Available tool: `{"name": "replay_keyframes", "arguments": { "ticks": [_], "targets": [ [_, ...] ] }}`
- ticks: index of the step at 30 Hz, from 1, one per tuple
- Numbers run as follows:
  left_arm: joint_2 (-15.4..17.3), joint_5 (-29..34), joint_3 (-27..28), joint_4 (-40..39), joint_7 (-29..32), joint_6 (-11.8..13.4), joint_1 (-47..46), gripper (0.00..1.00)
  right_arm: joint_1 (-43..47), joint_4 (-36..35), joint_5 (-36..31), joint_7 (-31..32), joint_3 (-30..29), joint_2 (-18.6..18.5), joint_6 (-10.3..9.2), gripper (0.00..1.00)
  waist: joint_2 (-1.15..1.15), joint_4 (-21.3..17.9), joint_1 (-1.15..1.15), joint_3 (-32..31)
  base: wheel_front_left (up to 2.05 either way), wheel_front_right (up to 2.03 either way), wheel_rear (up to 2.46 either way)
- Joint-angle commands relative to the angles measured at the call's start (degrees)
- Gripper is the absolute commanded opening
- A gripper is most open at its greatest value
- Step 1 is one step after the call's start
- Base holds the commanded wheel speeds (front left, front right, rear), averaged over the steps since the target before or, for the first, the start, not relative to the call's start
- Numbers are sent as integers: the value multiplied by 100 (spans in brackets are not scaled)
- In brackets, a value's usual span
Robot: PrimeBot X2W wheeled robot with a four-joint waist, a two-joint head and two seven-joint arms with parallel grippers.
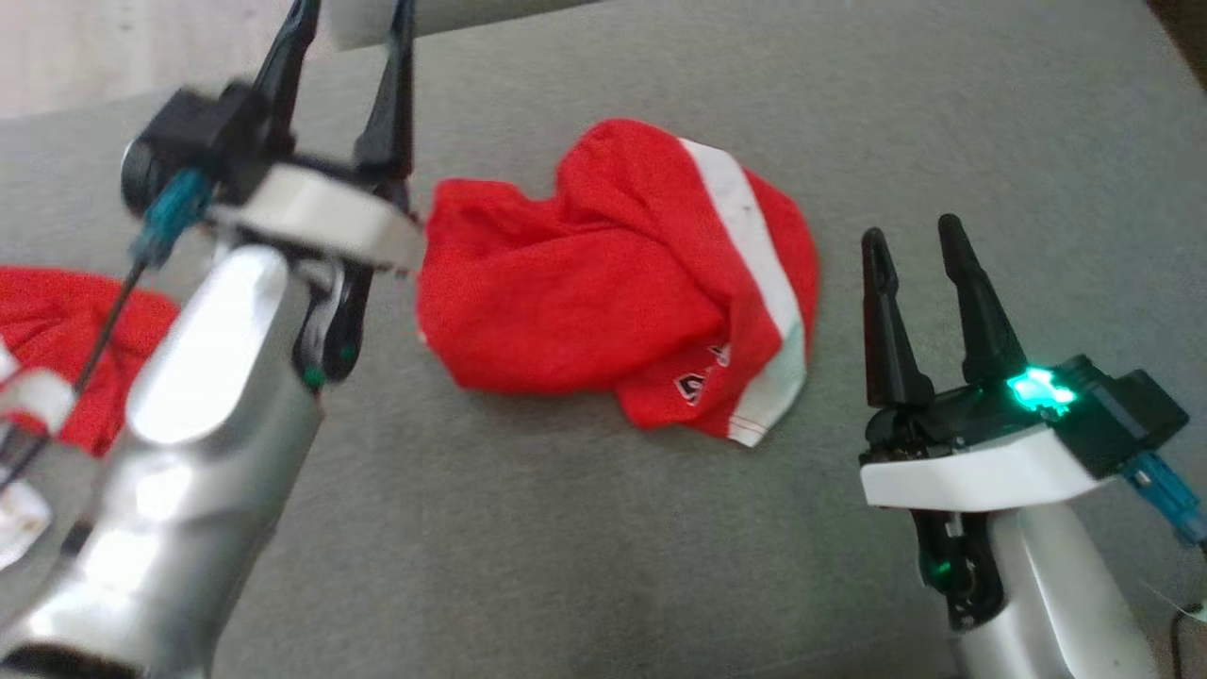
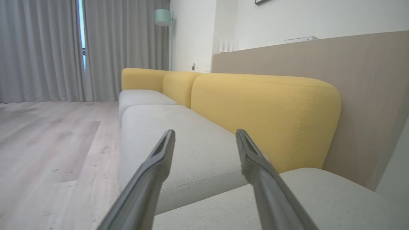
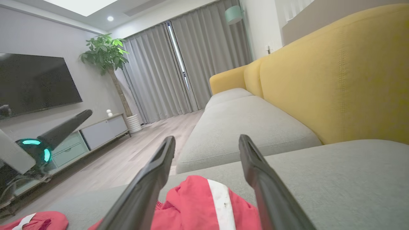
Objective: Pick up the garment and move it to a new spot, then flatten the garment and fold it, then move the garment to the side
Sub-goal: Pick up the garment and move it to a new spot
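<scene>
both the left gripper [image 2: 205, 132] and right gripper [image 1: 910, 231] stand wide and empty, and a careless pinch on the bunched red garment [image 1: 603, 273] risks grabbing several layers, spoiling the flattening.

Red garment with white stripe [image 1: 585, 283]: soft cloth, fine mesh-like texture, matt.
Grey sofa seat cushion [image 1: 566, 528]: woven fabric, matt, slightly coarse.
Yellow sofa back cushion [image 2: 265, 111]: woven fabric, matt.
Pale plank floor [image 2: 48, 137]: wood-look, smooth, faint sheen.
Silver left forearm [image 1: 207, 415]: smooth, glossy shell.
Right gripper [image 1: 910, 229] fingers: dark, matt plastic.
</scene>
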Motion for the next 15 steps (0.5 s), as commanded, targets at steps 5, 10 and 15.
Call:
{"name": "replay_keyframes", "arguments": {
  "ticks": [5, 10, 15],
  "targets": [
    [470, 96, 285, -693, -253, 48, 946, 100, 219, -63, -182, -51, -76, -16, -4, 100, 0, 638, -1, -350, 0, 0, 0],
    [473, 283, 358, -1353, -301, 282, 2116, 100, 400, 45, -276, -51, -129, -16, -4, 100, 0, 883, -1, -518, 0, 0, 0],
    [91, 542, 776, -1987, -305, 520, 3151, 100, 467, 128, -293, -51, -88, -16, -4, 100, 0, 926, -1, -600, 0, 0, 0]
  ]
}}
